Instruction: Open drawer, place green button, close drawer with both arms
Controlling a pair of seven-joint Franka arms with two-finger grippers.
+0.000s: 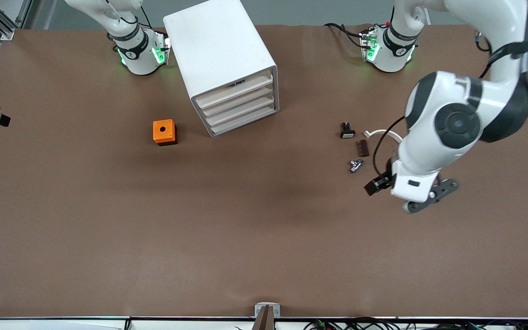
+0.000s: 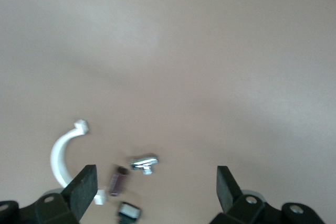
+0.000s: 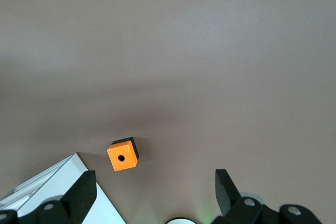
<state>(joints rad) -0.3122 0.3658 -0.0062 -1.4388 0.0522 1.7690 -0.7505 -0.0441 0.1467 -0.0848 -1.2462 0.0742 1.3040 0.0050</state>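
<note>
The white four-drawer cabinet (image 1: 220, 46) stands near the right arm's base with every drawer shut, the lower drawers (image 1: 244, 115) included. No green-capped button shows in any view. My left gripper (image 1: 376, 185) is open and empty, well above the table just beside a cluster of small parts; the left wrist view shows its fingers spread wide (image 2: 156, 187). My right gripper (image 3: 155, 195) is open and empty, high over the table by its base, and is at the left edge of the front view. The cabinet's corner (image 3: 58, 182) shows in the right wrist view.
An orange box with a hole (image 1: 164, 132) (image 3: 123, 155) sits beside the cabinet. The cluster holds a black piece with a white face (image 1: 347, 131) (image 2: 128, 212), a brown piece (image 1: 363, 147) (image 2: 118, 179), a white curved clip (image 1: 382, 133) (image 2: 60, 153) and a silvery piece (image 1: 355, 165) (image 2: 144, 162).
</note>
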